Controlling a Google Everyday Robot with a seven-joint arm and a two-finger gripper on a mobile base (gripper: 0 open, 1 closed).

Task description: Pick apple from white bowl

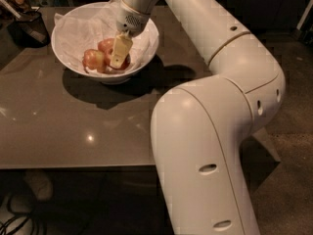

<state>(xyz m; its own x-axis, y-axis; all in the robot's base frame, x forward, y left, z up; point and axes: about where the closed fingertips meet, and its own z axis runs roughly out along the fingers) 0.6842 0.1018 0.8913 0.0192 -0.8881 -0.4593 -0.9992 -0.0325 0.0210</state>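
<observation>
Reaching into the white bowl [145, 29] at upper left on the desk [73, 124], the pincer [120, 54] sat low against the red apples [93, 58], its opening impossible to tell.

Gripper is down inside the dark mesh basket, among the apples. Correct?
Wrong container. The camera view shows the gripper down inside the white bowl, among the apples.
</observation>
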